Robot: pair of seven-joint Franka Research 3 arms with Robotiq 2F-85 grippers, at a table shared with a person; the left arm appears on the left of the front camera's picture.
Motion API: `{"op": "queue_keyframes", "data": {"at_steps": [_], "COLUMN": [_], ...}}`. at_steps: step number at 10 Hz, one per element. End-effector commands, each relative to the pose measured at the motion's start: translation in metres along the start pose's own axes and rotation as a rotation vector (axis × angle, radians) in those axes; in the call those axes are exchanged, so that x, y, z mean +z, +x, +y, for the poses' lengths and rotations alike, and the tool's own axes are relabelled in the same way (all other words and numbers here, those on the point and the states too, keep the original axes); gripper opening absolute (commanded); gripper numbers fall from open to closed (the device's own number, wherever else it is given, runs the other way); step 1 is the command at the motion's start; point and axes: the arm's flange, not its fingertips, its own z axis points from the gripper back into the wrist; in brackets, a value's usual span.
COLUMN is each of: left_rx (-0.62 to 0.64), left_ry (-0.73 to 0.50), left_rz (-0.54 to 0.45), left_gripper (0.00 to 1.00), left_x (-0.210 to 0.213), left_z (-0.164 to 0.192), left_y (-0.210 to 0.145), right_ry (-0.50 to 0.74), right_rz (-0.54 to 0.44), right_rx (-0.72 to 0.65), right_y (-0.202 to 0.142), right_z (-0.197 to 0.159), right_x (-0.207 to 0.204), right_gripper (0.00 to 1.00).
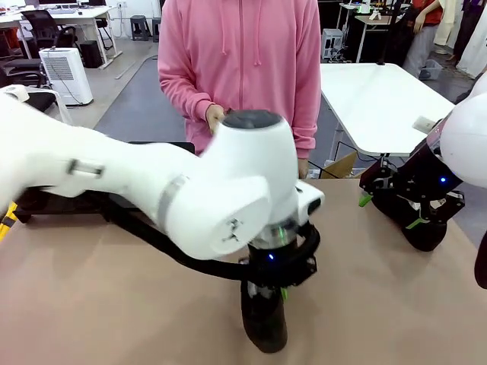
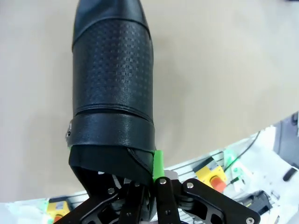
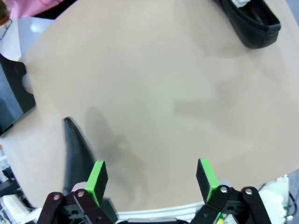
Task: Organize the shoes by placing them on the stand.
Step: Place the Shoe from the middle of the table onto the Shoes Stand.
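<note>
My left gripper [image 1: 272,293] is shut on the heel rim of a glossy black shoe [image 1: 264,325] near the table's front middle. In the left wrist view the shoe [image 2: 112,79] stretches away from the fingers, with one green pad [image 2: 159,164] outside its collar. I cannot tell whether it touches the table. My right gripper [image 1: 392,213] hovers open at the right with nothing between its pads [image 3: 97,179]. Another black shoe [image 3: 250,23] with white paper inside lies at the top right of the right wrist view. The black stand [image 1: 46,201] sits at the far left, mostly behind my left arm.
A person in a pink top [image 1: 243,68] stands at the far side, a hand [image 1: 215,115] near the table edge. The tan table [image 1: 91,296] is bare at front left. A dark, blurred shoe shape [image 3: 77,154] shows low in the right wrist view.
</note>
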Motion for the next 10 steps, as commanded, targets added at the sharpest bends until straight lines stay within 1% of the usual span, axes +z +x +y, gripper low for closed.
{"op": "queue_keyframes", "data": {"at_steps": [1,2,3,4,6,7,8,9,10], "left_rx": [-0.039,-0.062,-0.057,-0.065,-0.103,-0.116,-0.098,-0.11,-0.119], "left_ry": [-0.02,0.007,0.044,0.069,0.118,0.153,0.181,0.215,0.24], "left_rz": [-0.114,-0.187,-0.195,-0.257,-0.325,-0.345,-0.344,-0.357,-0.395], "left_gripper": [0.0,0.0,0.0,0.0,0.0,0.0,0.0,0.0,0.0], "left_x": [0.061,0.076,0.084,0.098,0.112,0.113,0.109,0.107,0.105], "left_z": [0.061,0.083,0.105,0.128,0.162,0.181,0.203,0.217,0.231], "left_y": [-0.007,0.003,0.017,0.036,0.072,0.092,0.112,0.128,0.144], "right_ry": [0.013,0.013,0.013,0.013,0.013,0.013,0.013,0.013,0.013], "right_rz": [0.009,0.009,0.009,0.009,0.009,0.009,0.009,0.009,0.009], "right_rx": [0.01,0.01,0.01,0.01,0.01,0.01,0.01,0.01,0.01], "right_y": [0.001,0.001,0.001,0.001,0.001,0.001,0.001,0.001,0.001], "right_z": [0.0,0.0,0.0,0.0,0.0,0.0,0.0,0.0,0.0], "right_x": [0.002,0.002,0.002,0.002,0.002,0.002,0.002,0.002,0.002], "right_gripper": [1.0,1.0,1.0,1.0,1.0,1.0,1.0,1.0,1.0]}}
